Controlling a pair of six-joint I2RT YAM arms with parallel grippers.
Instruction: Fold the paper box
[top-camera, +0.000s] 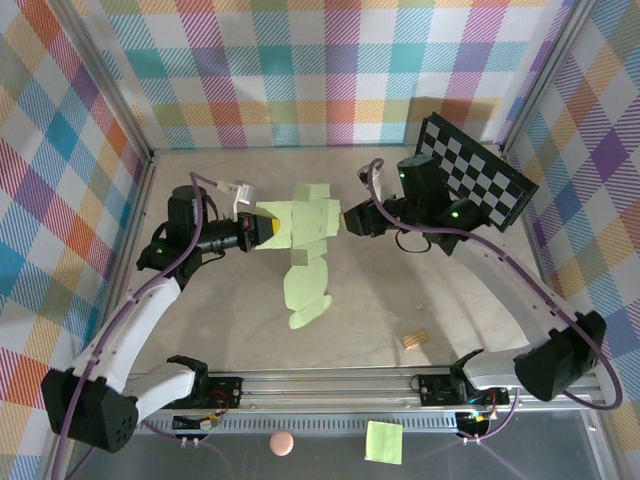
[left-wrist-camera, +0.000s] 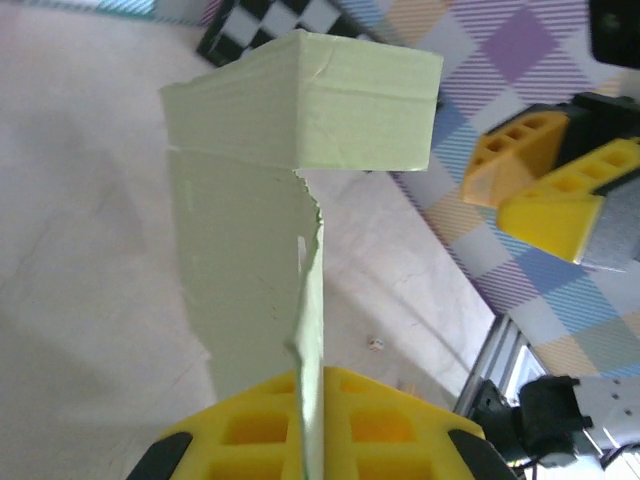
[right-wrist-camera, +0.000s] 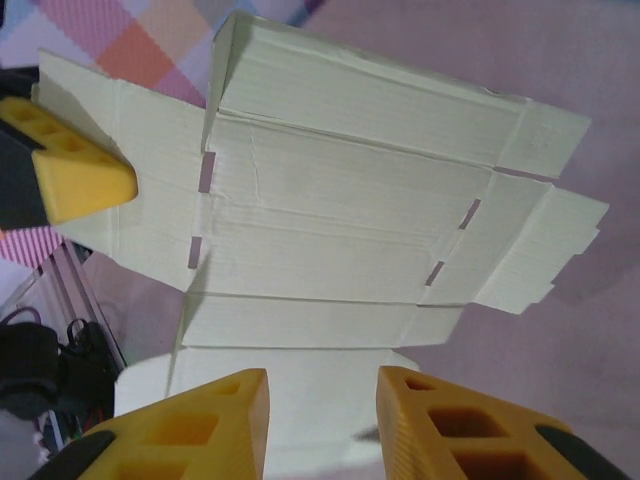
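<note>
My left pincer (top-camera: 262, 232) was clenched on the paper box (top-camera: 305, 235), which hung in the air over the middle of the surface (top-camera: 400, 300), just above the centre of the top external frame. From my left wrist, the pale green card (left-wrist-camera: 350, 100) ran edge-on up out of the nip between my yellow fingers (left-wrist-camera: 240, 430) at the bottom of the frame. Near the top it bent into a folded corner.

My right pincer (top-camera: 347, 218) sat at the sheet's right edge in the top view, facing the left one across the card. From my right wrist, its jaws stood apart at the bottom of the frame (right-wrist-camera: 322, 385). The creased, many-flapped sheet (right-wrist-camera: 340, 200) spread face-on beyond them, and its nearest panel showed in the gap. I could not tell whether either finger touched it. One yellow finger (right-wrist-camera: 80, 180) of my left pincer pressed on a flap at the left edge of that frame.

In the top view a long tail of flaps drooped from the sheet toward the lower middle. A checkerboard (top-camera: 475, 175) leaned in the upper right. A small tan block (top-camera: 413, 341) lay right of centre. A green sticky note (top-camera: 383, 442) and a pink round thing (top-camera: 282, 442) lay along the bottom edge.
</note>
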